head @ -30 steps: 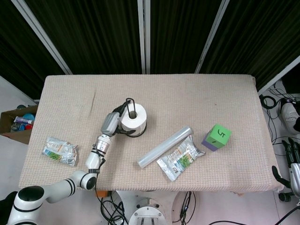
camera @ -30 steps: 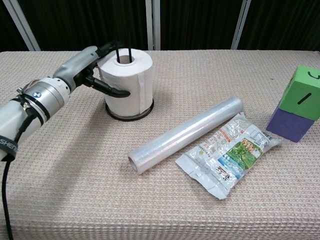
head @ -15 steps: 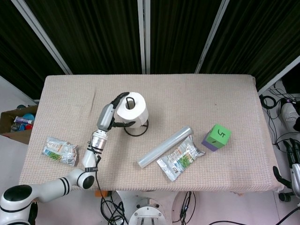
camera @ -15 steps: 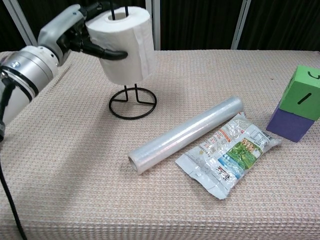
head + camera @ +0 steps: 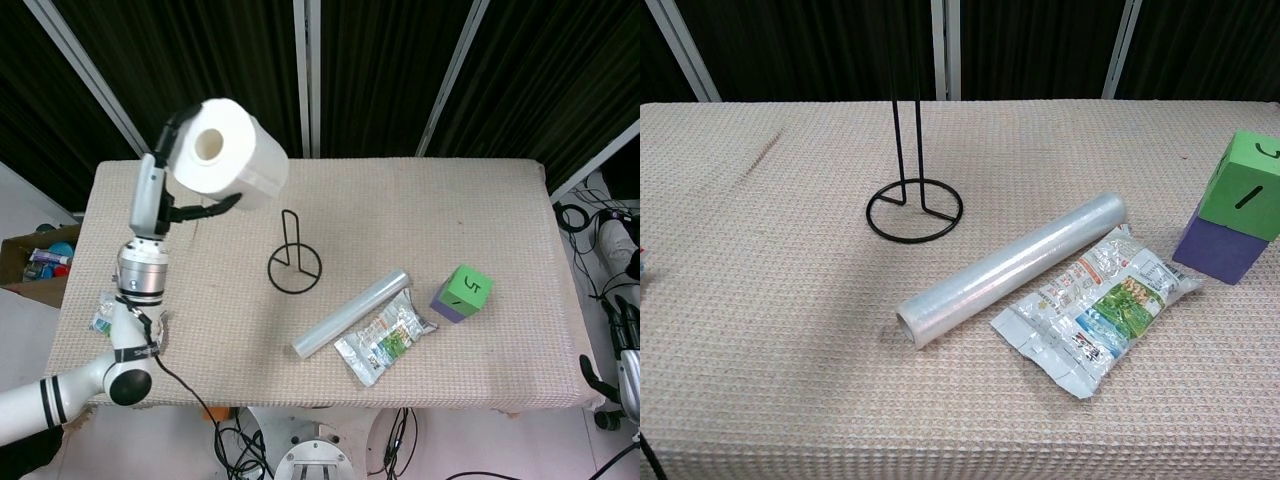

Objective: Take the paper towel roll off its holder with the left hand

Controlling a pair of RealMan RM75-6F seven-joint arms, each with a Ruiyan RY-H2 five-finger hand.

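My left hand grips the white paper towel roll high above the table's far left part, seen only in the head view. The roll is tilted, its hollow core facing the camera. The black wire holder stands bare on the table, its ring base and upright rod in both views. The roll is well up and to the left of the holder. My right hand hangs off the table's right edge, partly cut off by the frame.
A clear film roll lies diagonally right of the holder, with a printed snack bag beside it. A green block on a purple block stands at the right. Another bag lies near the left edge.
My left hand has lifted the roll clear of the holder's rod and carried it up and to the left, out of the chest view. The holder now stands bare.
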